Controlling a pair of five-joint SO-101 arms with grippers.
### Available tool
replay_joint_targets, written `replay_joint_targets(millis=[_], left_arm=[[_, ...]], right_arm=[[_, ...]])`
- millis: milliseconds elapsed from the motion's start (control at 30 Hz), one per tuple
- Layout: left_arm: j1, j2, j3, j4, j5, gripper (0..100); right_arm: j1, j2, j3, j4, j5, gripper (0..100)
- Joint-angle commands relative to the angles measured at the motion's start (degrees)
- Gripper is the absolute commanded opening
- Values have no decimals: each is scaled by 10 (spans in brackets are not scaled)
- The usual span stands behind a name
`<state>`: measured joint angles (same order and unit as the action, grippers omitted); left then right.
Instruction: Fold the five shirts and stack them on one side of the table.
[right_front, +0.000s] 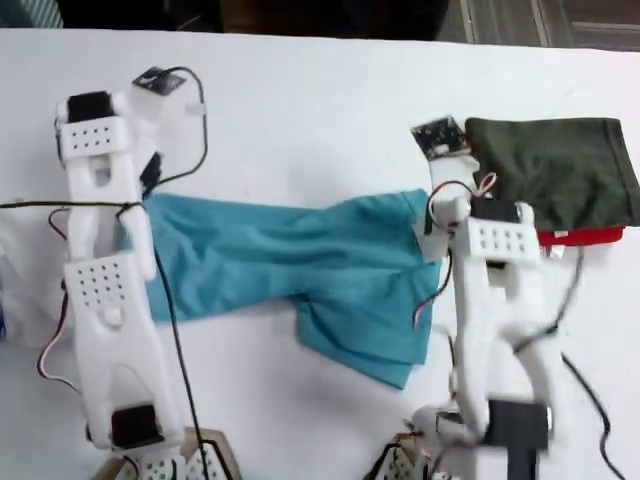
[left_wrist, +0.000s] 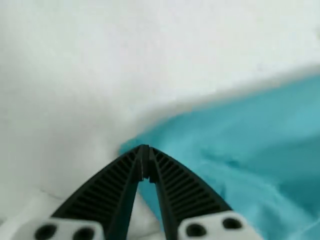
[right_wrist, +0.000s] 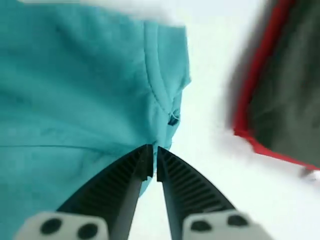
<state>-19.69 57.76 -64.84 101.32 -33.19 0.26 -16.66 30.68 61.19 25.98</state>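
Surface: white table (right_front: 320, 90).
Shirts: we count four: teal shirt (right_front: 300, 260), green shirt (right_front: 560, 170), red shirt (right_front: 580, 237), white shirt.
Jaws: left gripper (left_wrist: 144, 165), right gripper (right_wrist: 152, 162) empty, over teal shirt.

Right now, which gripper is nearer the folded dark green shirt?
Right. The right gripper is over the teal shirt at its end just beside the dark green shirt. The left gripper is over the teal shirt's opposite end, across the table.
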Motion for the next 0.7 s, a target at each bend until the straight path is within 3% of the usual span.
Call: replay_joint_targets(millis=[0, 200, 333, 500, 667], left_arm=[[-13, -85, 68, 13, 0, 26], [10, -218, 316, 9, -2, 26], [27, -253, 420, -76, 3, 26], [39, -204, 451, -188, 3, 26], [34, -112, 360, -194, 15, 26]], right_arm=[[-21, -150, -1, 51, 3, 21], [-95, -224, 86, 119, 11, 21], [-145, -227, 207, 91, 71, 21], [-174, -224, 308, 41, 102, 21], [-175, -224, 369, 22, 133, 21]])
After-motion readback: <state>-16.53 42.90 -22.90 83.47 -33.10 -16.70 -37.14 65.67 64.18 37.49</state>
